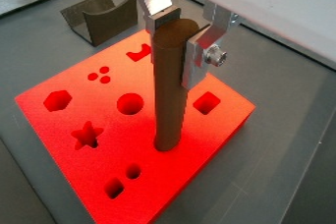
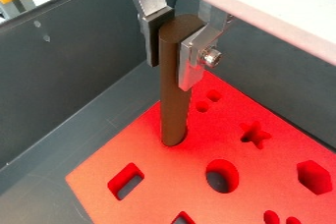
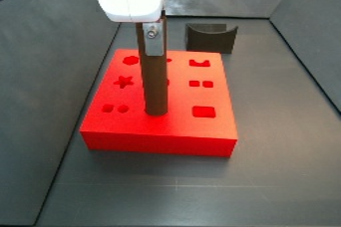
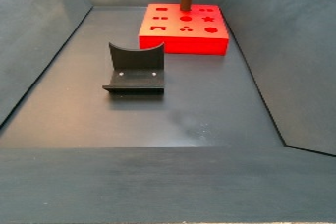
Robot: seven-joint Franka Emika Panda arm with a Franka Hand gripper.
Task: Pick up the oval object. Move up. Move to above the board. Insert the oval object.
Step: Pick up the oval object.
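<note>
oval object (image 1: 171,81), a slim brown peg, stands upright with its lower end at a cut-out in the red board (image 1: 79,79), its top clamped between the gripper (image 1: 179,33) plates, likely to keep it plumb for insertion.

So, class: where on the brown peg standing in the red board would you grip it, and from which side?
Grip the oval object by its upper end, coming from above: it stands upright in the board, lower end sunk. The gripper already clamps there, pads on opposite sides.
</note>
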